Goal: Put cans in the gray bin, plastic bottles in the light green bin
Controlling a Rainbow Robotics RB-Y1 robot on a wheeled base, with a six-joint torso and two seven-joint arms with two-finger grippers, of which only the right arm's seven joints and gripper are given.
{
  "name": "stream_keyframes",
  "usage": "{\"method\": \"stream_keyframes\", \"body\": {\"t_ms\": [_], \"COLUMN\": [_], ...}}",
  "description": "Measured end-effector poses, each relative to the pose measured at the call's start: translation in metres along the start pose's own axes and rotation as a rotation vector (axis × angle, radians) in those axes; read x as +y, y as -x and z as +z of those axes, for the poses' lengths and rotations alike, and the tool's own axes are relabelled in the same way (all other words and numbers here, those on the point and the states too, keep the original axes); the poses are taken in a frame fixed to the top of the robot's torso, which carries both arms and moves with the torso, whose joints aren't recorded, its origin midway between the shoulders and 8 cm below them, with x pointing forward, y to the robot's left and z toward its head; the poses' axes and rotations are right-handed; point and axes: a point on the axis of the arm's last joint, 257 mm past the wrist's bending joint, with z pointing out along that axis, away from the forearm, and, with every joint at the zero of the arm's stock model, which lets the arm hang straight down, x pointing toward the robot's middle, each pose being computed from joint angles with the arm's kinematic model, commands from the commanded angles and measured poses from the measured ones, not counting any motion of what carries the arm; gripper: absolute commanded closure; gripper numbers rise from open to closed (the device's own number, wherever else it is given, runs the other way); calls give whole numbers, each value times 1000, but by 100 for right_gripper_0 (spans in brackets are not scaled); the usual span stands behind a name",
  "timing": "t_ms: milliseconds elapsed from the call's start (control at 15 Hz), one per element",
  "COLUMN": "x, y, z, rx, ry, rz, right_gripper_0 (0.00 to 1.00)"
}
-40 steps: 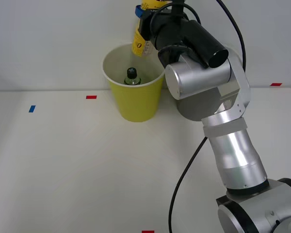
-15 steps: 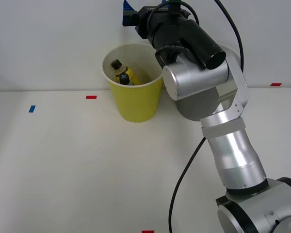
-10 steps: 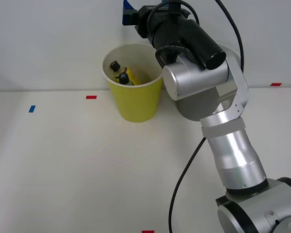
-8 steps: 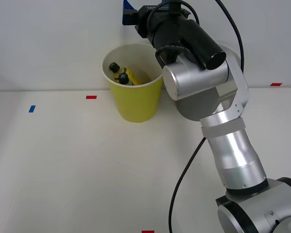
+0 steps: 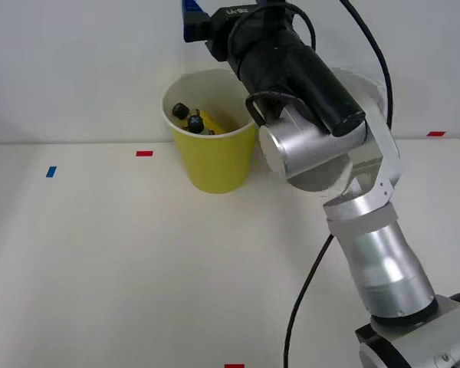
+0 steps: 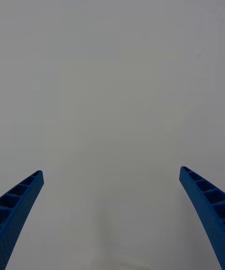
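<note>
Already both plastic bottles [image 5: 190,120] lie inside the light green bin [image 5: 212,165], the right gripper [image 6: 112,218] hangs above that bin with fingers spread wide and empty, so the bottle sorting looks finished.

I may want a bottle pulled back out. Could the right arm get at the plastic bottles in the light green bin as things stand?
Probably yes: the plastic bottles lie in the light green bin, whose top is uncovered, and the open right gripper holds nothing.

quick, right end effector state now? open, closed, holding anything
Right end effector: open, fingers spread wide apart, holding nothing.
</note>
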Motion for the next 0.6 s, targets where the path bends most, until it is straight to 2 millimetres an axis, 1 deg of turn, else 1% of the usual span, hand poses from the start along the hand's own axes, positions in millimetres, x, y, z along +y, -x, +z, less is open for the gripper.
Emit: {"method": "stream_keyframes", "body": {"t_ms": [200,333,400,600], "x": [-21,-35,-43,-71], "y": [-3,-7,-12,-31], "z": [-35,-55,-66,-111], "rx": [-4,4,14,63], "ry": [-11,-24,-33,-70], "rz": [-56,-83,-93,-163], "right_gripper_0": [0,0,0,0]}}
